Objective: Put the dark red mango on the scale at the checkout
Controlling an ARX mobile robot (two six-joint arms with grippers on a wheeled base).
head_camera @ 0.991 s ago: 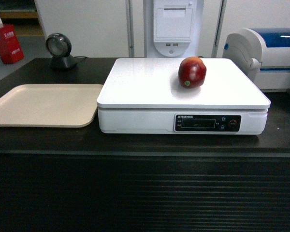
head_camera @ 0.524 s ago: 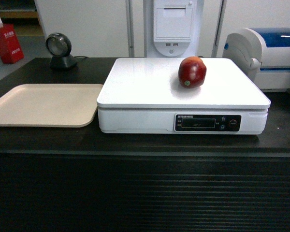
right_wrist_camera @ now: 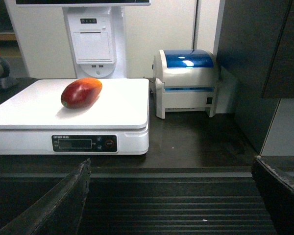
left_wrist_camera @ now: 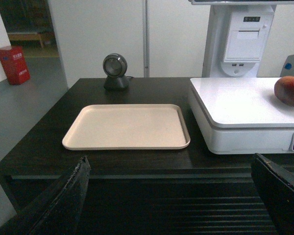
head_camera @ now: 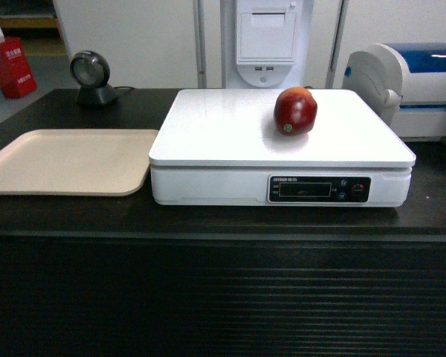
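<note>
You see the dark red mango [head_camera: 295, 111] lying on the white platter of the scale [head_camera: 230, 134], toward its right rear part, with nothing touching it. The scale sits on the dark worktop [head_camera: 208, 216] of the checkout, its display panel [head_camera: 319, 189] facing you. Just left of the scale lies a beige tray [head_camera: 67, 160], and to its right stands a white-and-blue printer [head_camera: 412, 85]. A round black scanner [head_camera: 90, 74] stands behind the tray. Both tools are released: the left tool [left_wrist_camera: 171, 196] and the right tool [right_wrist_camera: 171, 196] each show 2 dark fingers spread wide at the frame's bottom corners, in front of the worktop's ribbed panel, holding nothing.
</note>
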